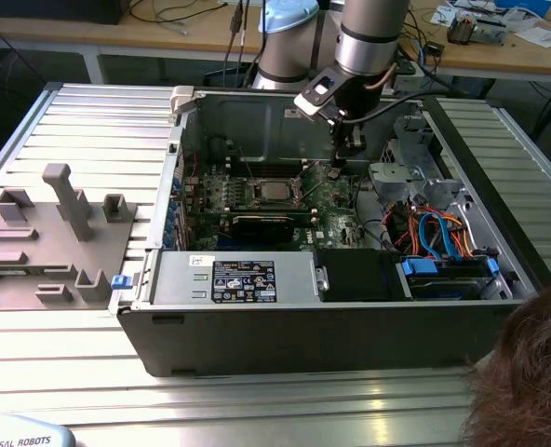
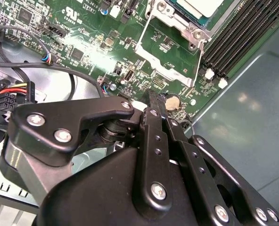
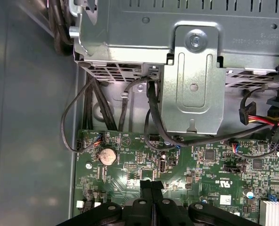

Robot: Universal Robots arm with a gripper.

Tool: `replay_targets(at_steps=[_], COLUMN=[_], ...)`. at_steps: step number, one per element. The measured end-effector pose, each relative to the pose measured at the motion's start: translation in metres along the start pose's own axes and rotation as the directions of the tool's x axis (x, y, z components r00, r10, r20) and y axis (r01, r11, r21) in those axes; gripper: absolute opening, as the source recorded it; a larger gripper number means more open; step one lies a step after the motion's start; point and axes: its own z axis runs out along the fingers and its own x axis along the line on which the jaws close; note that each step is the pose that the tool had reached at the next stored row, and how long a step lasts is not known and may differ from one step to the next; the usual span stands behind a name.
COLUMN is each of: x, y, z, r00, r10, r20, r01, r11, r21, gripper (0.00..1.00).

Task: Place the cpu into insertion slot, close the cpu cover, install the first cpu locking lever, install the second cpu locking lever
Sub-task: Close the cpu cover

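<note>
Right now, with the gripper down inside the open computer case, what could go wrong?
The shut black gripper hovers close over the green circuit board, near the round silver coin battery; drifting lower could scrape small parts. Loose black cables nearby could snag it.

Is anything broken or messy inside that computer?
Nothing looks broken or spilled. One odd bit: the metal cover beside the chip seems flipped open, not lying over it. The gripper hangs shut and empty over the green board, near a round battery.
</note>
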Motion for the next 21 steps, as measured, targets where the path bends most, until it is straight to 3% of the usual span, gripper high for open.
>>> replay_targets(at_steps=[21], x=[-0.0001], y=[0.0075], z=[0.0007], r00=[1.0], r10=[0.0], r20=[0.0], r01=[0.0], r11=[1.0], r21=[0.0], gripper=[0.11])
